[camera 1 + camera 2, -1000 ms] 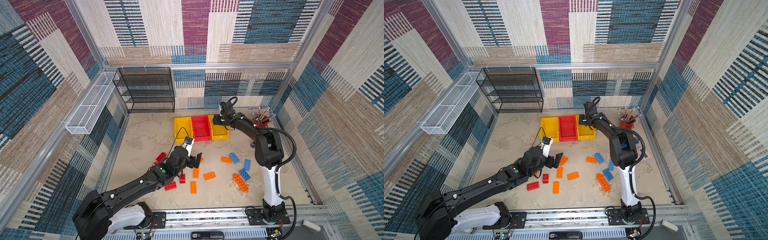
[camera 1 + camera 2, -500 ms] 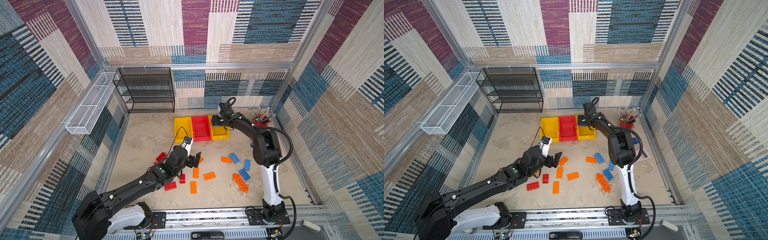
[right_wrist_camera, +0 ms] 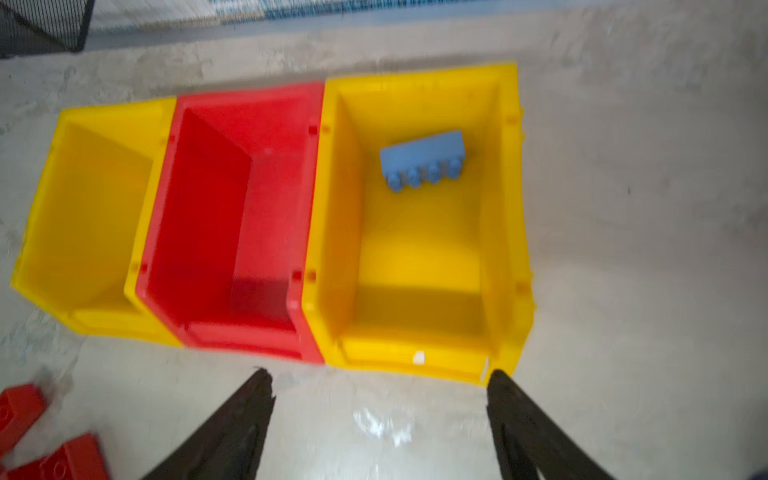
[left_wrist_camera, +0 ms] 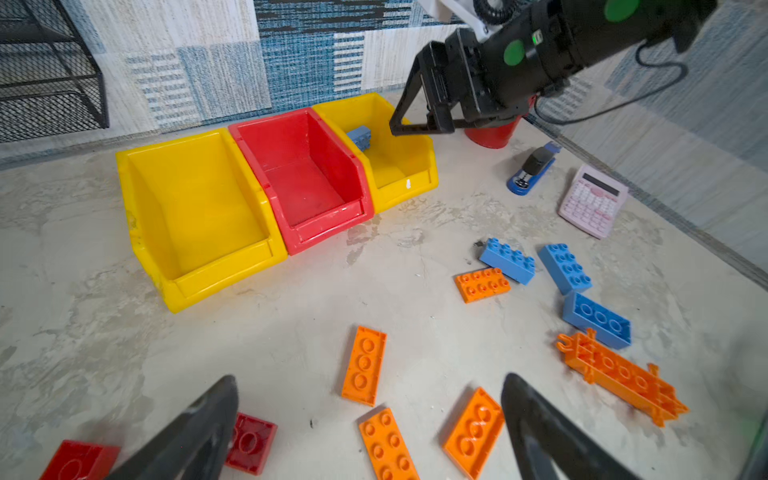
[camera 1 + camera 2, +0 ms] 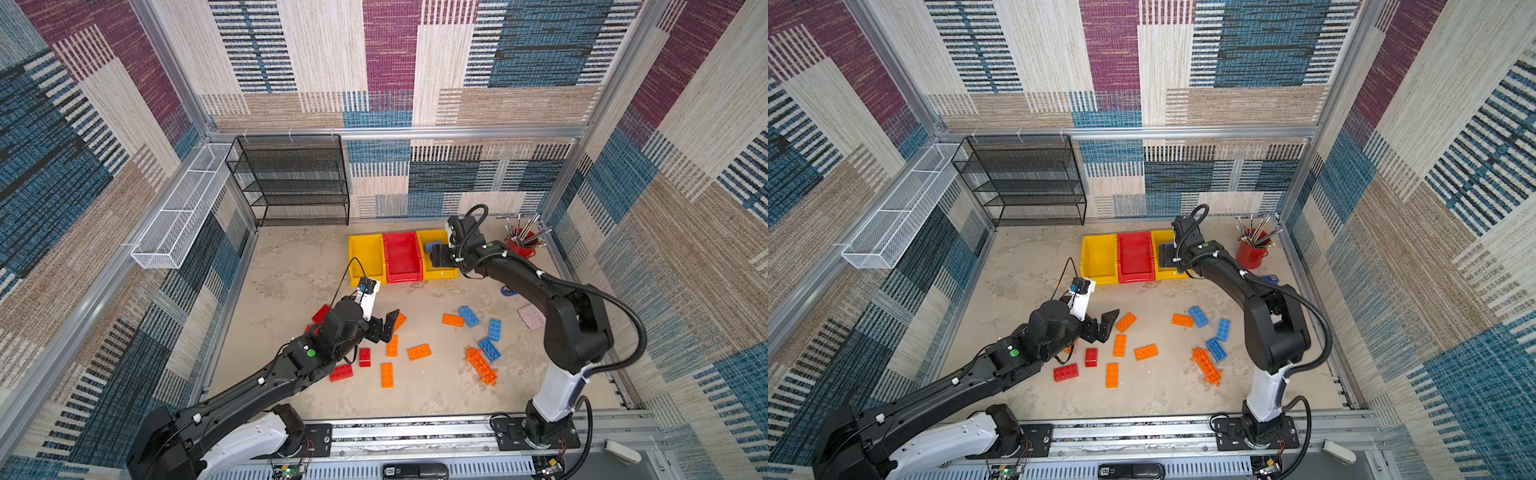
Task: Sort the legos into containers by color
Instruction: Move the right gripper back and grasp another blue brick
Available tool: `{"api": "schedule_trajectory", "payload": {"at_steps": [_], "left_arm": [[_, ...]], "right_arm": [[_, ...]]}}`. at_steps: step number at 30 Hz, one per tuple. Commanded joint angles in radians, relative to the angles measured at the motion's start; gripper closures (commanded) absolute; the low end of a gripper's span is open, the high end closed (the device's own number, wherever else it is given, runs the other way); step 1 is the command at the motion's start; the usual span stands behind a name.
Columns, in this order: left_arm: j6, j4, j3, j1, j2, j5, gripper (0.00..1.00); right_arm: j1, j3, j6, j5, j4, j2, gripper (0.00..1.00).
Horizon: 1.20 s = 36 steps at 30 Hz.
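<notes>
You're barely started: one blue brick (image 3: 422,160) lies on its side in the right-hand yellow bin (image 3: 505,232); the red bin (image 3: 208,199) and the other yellow bin (image 3: 83,208) look empty, though that wrist view's blurry; the rest of the legos (image 5: 417,351), glossy chunky studded plastic plus a spiky orange piece (image 5: 481,365), sit scattered on the mottled table (image 5: 299,266). Your right gripper (image 3: 379,376) hangs at the bins' front, jaws apart, holding nothing; your left gripper (image 4: 369,379) hovers wide and empty over the loose ones.
</notes>
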<state>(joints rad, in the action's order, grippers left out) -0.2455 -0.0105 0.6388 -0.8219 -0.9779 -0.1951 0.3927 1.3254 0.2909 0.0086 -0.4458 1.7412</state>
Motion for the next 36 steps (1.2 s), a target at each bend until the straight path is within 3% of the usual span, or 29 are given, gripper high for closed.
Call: {"api": "schedule_trajectory", "payload": {"at_steps": [1,7,12,22,29,36], "left_arm": [[-0.063,-0.037,-0.024,-0.007,0.035,0.088,0.01],[-0.122,-0.033,-0.066,-0.033,0.065,0.152,0.01],[-0.137,-0.011,-0.076,-0.053,0.047,0.174,0.01],[-0.129,-0.004,-0.058,-0.054,0.001,0.15,0.01],[-0.097,-0.003,-0.023,-0.054,-0.057,0.129,0.01],[-0.091,0.014,-0.006,-0.054,-0.088,0.127,0.01]], "right_arm": [[0.008,-0.183,0.059,0.007,0.033,-0.128,0.19],[0.01,-0.482,0.125,0.006,0.068,-0.334,0.21],[0.01,-0.579,0.133,0.021,0.103,-0.365,0.21],[-0.003,-0.568,0.121,0.092,0.137,-0.283,0.25],[-0.044,-0.566,0.1,0.067,0.15,-0.256,0.29],[-0.064,-0.568,0.09,0.066,0.153,-0.237,0.44]]}}
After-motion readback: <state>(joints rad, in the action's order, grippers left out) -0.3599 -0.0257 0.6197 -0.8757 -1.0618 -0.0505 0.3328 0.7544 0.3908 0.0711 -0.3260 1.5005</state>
